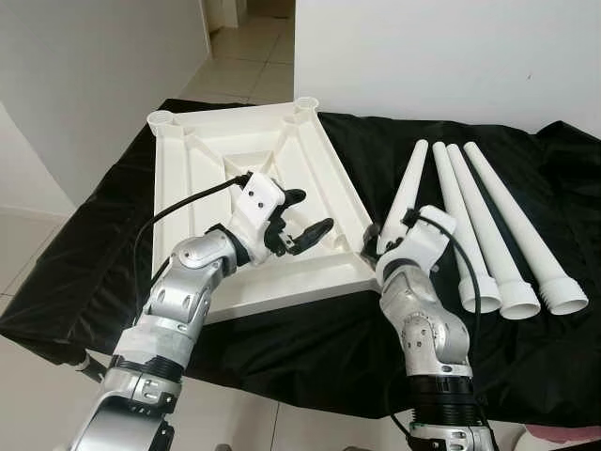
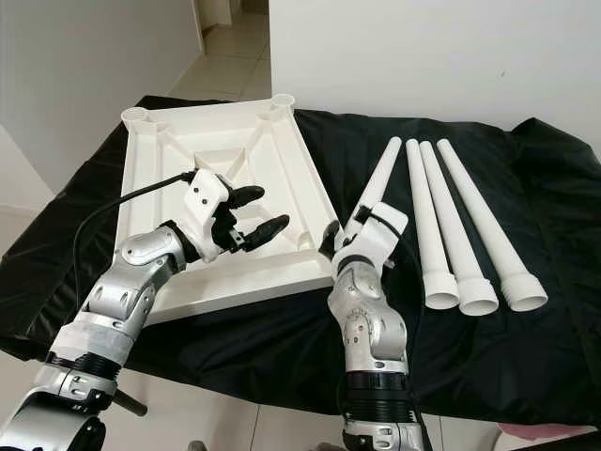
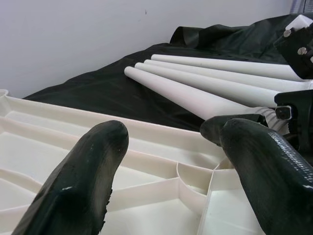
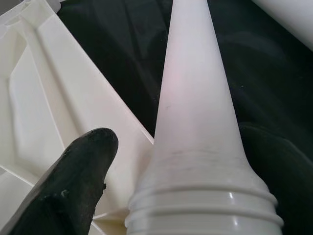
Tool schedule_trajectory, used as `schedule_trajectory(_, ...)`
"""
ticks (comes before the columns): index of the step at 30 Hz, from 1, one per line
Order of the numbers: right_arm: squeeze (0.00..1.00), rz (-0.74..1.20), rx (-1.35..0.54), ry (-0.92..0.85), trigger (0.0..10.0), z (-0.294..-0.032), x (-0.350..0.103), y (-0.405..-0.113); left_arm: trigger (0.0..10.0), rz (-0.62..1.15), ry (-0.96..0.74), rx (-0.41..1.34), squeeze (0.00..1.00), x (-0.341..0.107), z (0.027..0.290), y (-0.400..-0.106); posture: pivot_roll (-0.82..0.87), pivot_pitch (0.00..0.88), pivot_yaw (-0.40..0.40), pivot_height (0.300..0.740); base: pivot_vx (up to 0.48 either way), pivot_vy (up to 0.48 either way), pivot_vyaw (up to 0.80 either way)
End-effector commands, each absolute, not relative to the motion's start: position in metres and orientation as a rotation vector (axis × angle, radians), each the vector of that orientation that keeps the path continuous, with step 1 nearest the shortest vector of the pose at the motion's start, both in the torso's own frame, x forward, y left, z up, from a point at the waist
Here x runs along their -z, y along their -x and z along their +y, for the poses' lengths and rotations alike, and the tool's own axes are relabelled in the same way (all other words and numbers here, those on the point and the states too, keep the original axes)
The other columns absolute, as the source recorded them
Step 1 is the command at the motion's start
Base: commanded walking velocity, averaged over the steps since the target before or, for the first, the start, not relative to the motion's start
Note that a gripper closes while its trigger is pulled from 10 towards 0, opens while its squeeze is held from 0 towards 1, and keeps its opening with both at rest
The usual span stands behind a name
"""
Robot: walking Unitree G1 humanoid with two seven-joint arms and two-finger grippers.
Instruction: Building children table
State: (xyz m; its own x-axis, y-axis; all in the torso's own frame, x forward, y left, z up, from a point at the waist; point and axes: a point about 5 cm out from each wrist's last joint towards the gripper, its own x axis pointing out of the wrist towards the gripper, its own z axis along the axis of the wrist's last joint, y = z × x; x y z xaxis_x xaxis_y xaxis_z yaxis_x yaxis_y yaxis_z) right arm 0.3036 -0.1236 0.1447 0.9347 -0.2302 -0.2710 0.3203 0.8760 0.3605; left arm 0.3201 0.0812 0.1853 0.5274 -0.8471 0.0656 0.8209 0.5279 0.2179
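In your head views, the upturned white table top (image 1: 249, 178) lies toward the left edge of the black-draped tabletop (image 1: 84, 272). Your left gripper (image 1: 302, 218) hovers over it, jaws open. Three legs (image 1: 512, 235) lie right. No writing is legible. Your right wrist view shows the right gripper (image 4: 190, 186) open around the fourth leg (image 4: 193, 98).

A black cloth (image 1: 563, 376) covers the surface, creased and draped loosely over its front and side edges. Behind it rises a plain white wall (image 1: 451, 56). To the left stands another white wall (image 1: 84, 75), and between the two an opening leads onto a floor of pale tiles (image 1: 246, 58). Pale floor (image 1: 23, 263) also shows beside the surface at left. A small pink patch (image 1: 563, 434) sits at the lower right corner.
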Motion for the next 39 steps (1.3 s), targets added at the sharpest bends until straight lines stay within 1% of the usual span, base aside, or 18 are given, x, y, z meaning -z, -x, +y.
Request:
schedule_trajectory(1,0.0,0.346,0.275,-0.486,10.0,-0.1,-0.123,-0.294,10.0,-0.161,-0.169,0.957,0.0,-0.184,0.083,-0.321,-0.08,0.0,-0.003,0.74,0.0,0.0,0.0)
schedule_trajectory(2,0.0,0.358,0.28,-0.486,4.4,-0.1,-0.122,-0.295,10.0,-0.159,-0.171,0.957,0.0,-0.184,0.083,-0.32,-0.08,0.0,-0.003,0.74,0.0,0.0,0.0)
schedule_trajectory(3,0.0,0.364,0.283,-0.484,4.0,-0.1,-0.122,-0.296,10.0,-0.158,-0.171,0.957,0.0,-0.184,0.082,-0.32,-0.07,0.0,-0.006,0.74,0.0,0.0,0.0)
schedule_trajectory(4,0.0,0.364,0.283,-0.484,4.0,-0.1,-0.122,-0.296,10.0,-0.158,-0.171,0.957,0.0,-0.184,0.082,-0.32,-0.07,0.0,-0.006,0.74,0.0,0.0,0.0)
schedule_trajectory(5,0.0,0.367,0.285,-0.482,0.5,-0.1,-0.122,-0.297,10.0,-0.159,-0.172,0.956,0.0,-0.184,0.083,-0.32,-0.07,0.0,-0.008,0.74,0.0,0.0,0.0)
schedule_trajectory(6,0.0,0.367,0.285,-0.482,0.5,-0.1,-0.122,-0.297,10.0,-0.159,-0.172,0.956,0.0,-0.184,0.083,-0.32,-0.07,0.0,-0.008,0.74,0.0,0.0,0.0)
schedule_trajectory(7,0.0,0.365,0.288,-0.476,0.0,-0.101,-0.123,-0.297,10.0,-0.158,-0.172,0.954,0.0,-0.184,0.083,-0.32,-0.07,0.0,-0.009,0.74,0.0,0.0,0.0)
schedule_trajectory(16,0.0,0.362,0.303,-0.471,0.0,-0.106,-0.122,-0.297,10.0,-0.158,-0.174,0.948,0.0,-0.184,0.083,-0.321,-0.07,0.0,-0.01,0.74,0.0,0.0,0.0)
schedule_trajectory(17,0.0,0.315,0.295,-0.434,0.0,-0.109,-0.125,-0.298,10.0,-0.16,-0.172,0.948,0.0,-0.185,0.083,-0.321,-0.08,0.0,-0.011,0.74,0.0,0.0,0.0)
schedule_trajectory(18,0.0,0.208,0.285,-0.37,6.7,-0.117,-0.131,-0.298,10.0,-0.165,-0.162,0.953,0.0,-0.187,0.083,-0.322,-0.08,0.0,-0.01,0.74,0.0,0.0,0.0)
schedule_trajectory(19,0.0,0.109,0.218,-0.356,10.0,-0.12,-0.137,-0.297,10.0,-0.167,-0.148,0.958,0.0,-0.188,0.082,-0.323,-0.08,0.0,-0.01,0.74,0.0,0.0,0.0)
schedule_trajectory(22,0.0,0.046,0.168,-0.35,10.0,-0.122,-0.141,-0.296,10.0,-0.168,-0.138,0.961,0.0,-0.19,0.082,-0.324,-0.08,0.0,-0.01,0.74,0.0,0.0,0.0)
schedule_trajectory(27,0.0,-0.027,0.09,-0.259,10.0,-0.137,-0.135,-0.296,10.0,-0.148,-0.107,0.985,0.0,-0.194,0.078,-0.33,-0.08,0.0,-0.007,0.74,0.0,0.0,0.0)
schedule_trajectory(30,0.0,-0.091,0.03,-0.243,10.0,-0.139,-0.139,-0.293,10.0,-0.131,-0.051,1.007,0.0,-0.199,0.075,-0.334,-0.09,0.0,-0.004,0.74,0.0,0.0,0.0)
schedule_trajectory(31,0.0,-0.122,0.009,-0.232,10.0,-0.139,-0.142,-0.292,10.0,-0.128,-0.023,1.021,0.38,-0.2,0.074,-0.334,-0.09,0.0,-0.002,0.74,0.0,0.0,0.0)
schedule_trajectory(33,0.0,-0.122,0.009,-0.232,10.0,-0.139,-0.142,-0.292,10.0,-0.128,-0.023,1.021,0.38,-0.2,0.074,-0.334,-0.09,0.0,-0.002,0.74,0.0,0.0,0.0)
schedule_trajectory(34,0.0,-0.143,-0.007,-0.223,10.0,-0.139,-0.144,-0.292,10.0,-0.122,0.009,1.034,1.0,-0.202,0.074,-0.335,-0.09,0.0,0.003,0.74,0.0,0.0,0.0)
schedule_trajectory(39,0.0,-0.244,-0.085,-0.15,10.0,-0.139,-0.154,-0.289,10.0,-0.091,0.115,1.061,1.0,-0.211,0.071,-0.341,-0.1,0.0,0.016,0.74,0.0,0.0,0.0)
